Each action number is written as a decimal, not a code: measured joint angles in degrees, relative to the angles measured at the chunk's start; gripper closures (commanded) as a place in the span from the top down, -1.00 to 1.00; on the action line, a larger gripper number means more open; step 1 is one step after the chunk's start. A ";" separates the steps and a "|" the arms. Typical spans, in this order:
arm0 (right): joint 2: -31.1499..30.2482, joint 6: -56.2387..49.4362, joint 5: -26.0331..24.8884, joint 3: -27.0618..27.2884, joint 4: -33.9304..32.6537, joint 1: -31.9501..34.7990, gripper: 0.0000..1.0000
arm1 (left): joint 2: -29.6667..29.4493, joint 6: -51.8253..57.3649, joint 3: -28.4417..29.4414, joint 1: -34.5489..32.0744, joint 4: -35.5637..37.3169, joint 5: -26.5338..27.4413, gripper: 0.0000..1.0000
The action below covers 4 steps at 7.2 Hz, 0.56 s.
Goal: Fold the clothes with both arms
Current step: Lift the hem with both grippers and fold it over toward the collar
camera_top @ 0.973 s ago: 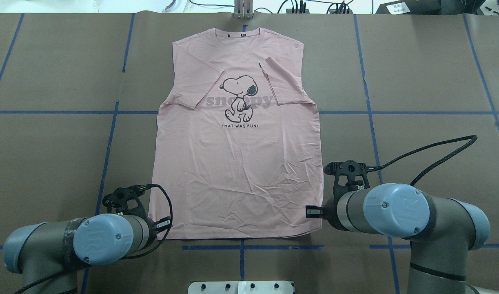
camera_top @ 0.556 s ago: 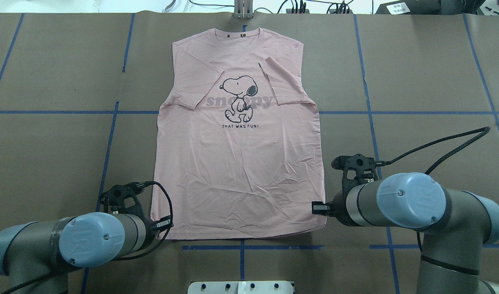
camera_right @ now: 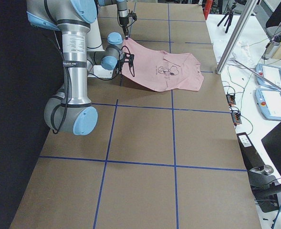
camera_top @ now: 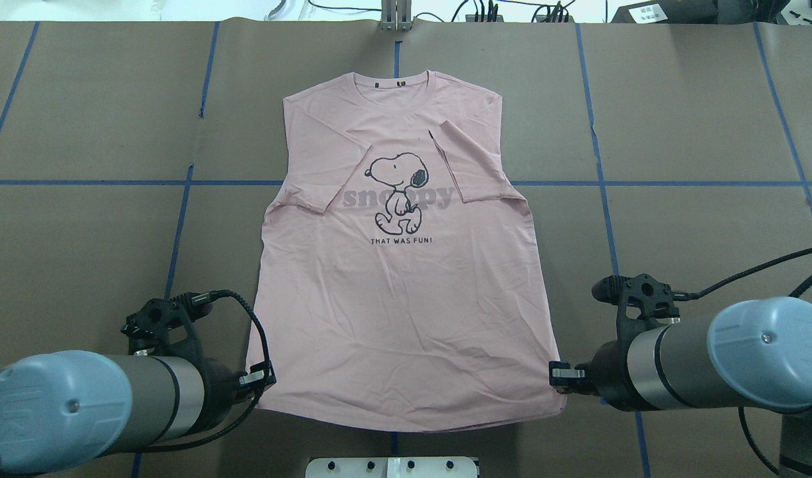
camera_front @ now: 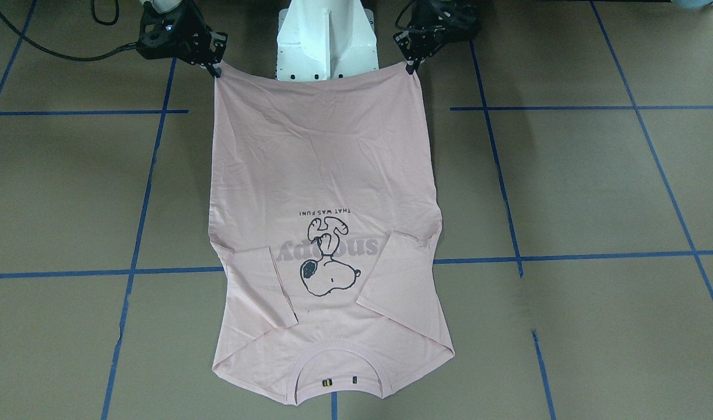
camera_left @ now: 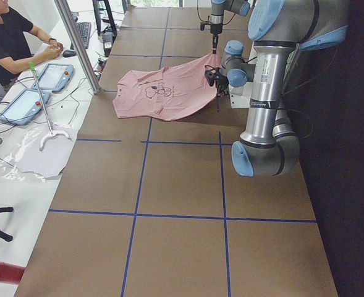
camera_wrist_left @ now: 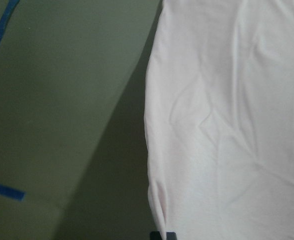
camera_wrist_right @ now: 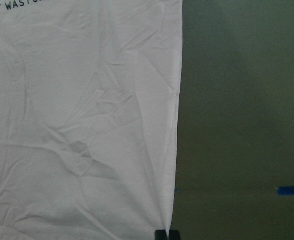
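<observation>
At its two hem corners, the left pincer (camera_top: 259, 380) and right pincer (camera_top: 560, 380) each pinch the T-shirt (camera_top: 406, 312).

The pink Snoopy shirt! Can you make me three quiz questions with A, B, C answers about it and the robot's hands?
1. Where do the left gripper and right gripper hold the T-shirt?
A. At the collar
B. At the two bottom hem corners
C. In the middle of the cartoon

2. What colour are the taped lines on the table?
A. Blue
B. Red
C. Yellow

3. How do the sleeves lie?
A. Spread out sideways
B. Folded in over the front
C. Rolled into balls

Answers:
1 B: each wrist view shows the fabric running down to a pinch at the fingertips, and the side views show the hem lifted off the table.
2 A: every line on the brown surface is blue.
3 B: both sleeves lie across the chest, beside the Snoopy drawing.
</observation>
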 measured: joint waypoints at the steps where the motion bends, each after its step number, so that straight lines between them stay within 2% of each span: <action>1: -1.99 0.74 1.06 2.98 -0.01 -1.99 -1.00 | -0.09 0.00 -4.68 2.18 4.09 -0.99 -1.00; 3: -3.10 0.85 2.83 5.39 0.00 -2.53 -1.00 | -0.91 -0.56 -8.35 4.89 8.37 -1.56 -1.00; 4: -0.95 -0.57 3.11 3.56 0.03 -0.26 -1.00 | -1.85 -0.43 -8.29 4.37 8.79 -1.54 -1.00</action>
